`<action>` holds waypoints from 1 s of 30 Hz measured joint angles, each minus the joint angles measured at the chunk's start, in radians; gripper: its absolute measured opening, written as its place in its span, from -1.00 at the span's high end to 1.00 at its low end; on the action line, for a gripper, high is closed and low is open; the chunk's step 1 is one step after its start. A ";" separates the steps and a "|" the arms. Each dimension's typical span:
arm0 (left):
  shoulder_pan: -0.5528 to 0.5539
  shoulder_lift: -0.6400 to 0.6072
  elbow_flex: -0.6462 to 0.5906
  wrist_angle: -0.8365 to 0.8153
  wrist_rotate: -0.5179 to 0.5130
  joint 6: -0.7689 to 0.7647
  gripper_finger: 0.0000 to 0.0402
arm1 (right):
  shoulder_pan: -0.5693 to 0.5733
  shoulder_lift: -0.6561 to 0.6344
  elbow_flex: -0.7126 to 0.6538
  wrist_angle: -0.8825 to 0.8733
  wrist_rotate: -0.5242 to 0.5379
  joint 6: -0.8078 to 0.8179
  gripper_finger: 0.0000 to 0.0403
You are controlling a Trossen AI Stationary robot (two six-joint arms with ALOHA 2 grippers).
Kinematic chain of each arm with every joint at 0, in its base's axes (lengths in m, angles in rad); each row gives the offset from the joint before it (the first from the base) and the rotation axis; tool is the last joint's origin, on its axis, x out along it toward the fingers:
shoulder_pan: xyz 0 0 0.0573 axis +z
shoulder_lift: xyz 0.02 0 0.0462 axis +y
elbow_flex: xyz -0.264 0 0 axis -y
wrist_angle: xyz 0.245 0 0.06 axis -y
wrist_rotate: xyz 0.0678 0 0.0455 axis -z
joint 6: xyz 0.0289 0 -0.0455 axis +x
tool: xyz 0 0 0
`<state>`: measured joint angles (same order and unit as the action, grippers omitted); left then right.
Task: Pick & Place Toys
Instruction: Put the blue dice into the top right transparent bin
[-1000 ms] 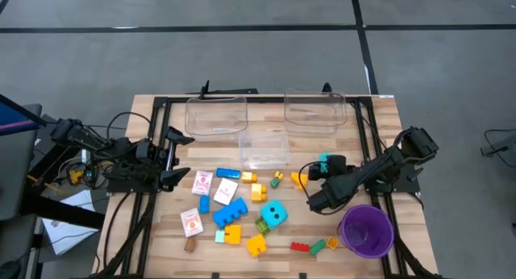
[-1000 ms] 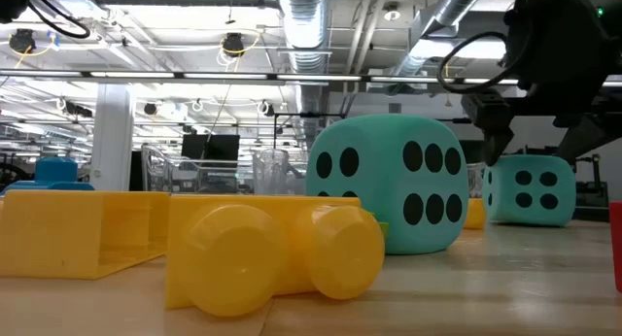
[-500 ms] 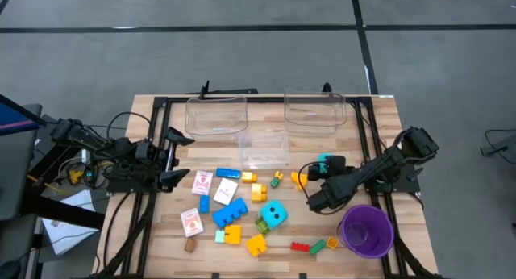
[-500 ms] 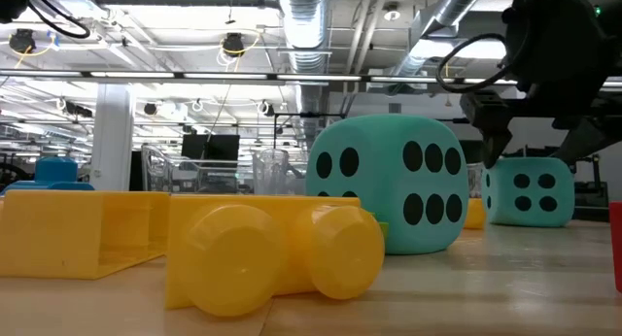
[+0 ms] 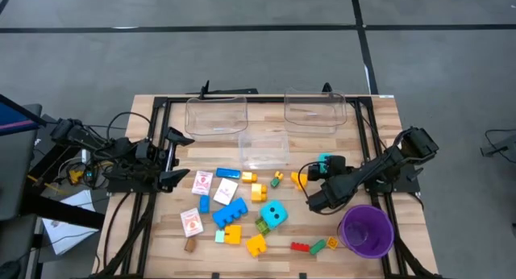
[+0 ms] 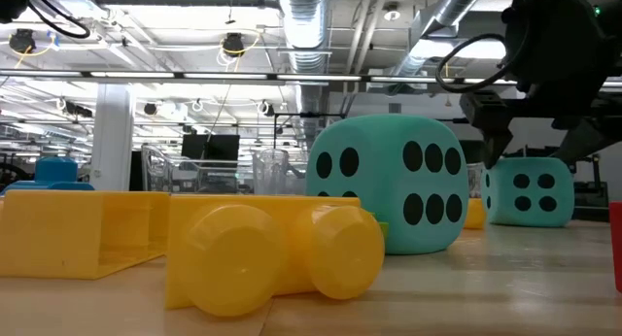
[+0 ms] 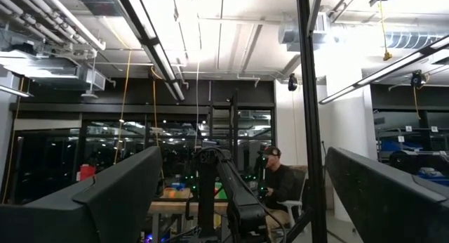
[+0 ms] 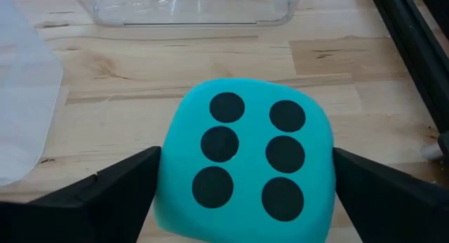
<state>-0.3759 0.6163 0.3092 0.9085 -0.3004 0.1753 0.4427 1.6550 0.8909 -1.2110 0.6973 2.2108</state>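
Observation:
A turquoise die (image 8: 242, 155) with black dots lies on the table, right of the middle (image 5: 323, 159). My right gripper (image 8: 245, 159) is open and slants down toward the far edge, one finger on each side of this die (image 6: 530, 190). A second die (image 5: 274, 214) lies nearer the front among coloured bricks (image 5: 230, 212) and red-and-white card packs (image 5: 202, 182). My left gripper (image 5: 179, 158) waits open at the table's left edge, tipped up toward the room (image 7: 238, 173), with nothing between its fingers. My right gripper's fingers (image 8: 119, 183) stand close against two opposite sides of the die, which rests on the table with its six-dot face toward the wrist camera. I cannot tell whether they touch it.
Three clear bins stand at the back: far left (image 5: 216, 114), far right (image 5: 314, 110) and middle (image 5: 264, 148). A purple cup (image 5: 367, 231) stands at the near right, close to my right arm. Small bricks (image 5: 310, 247) lie near the front edge. A person sits in the room beyond (image 7: 277, 176).

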 joint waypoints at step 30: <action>0.000 0.000 0.000 0.000 -0.002 0.003 -0.96 | -0.074 -0.038 0.268 -0.353 0.217 -0.070 -0.64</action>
<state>-0.3759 0.6163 0.3092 0.9081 -0.3027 0.1780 0.3691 1.6175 1.1593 -1.5641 0.9140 2.1404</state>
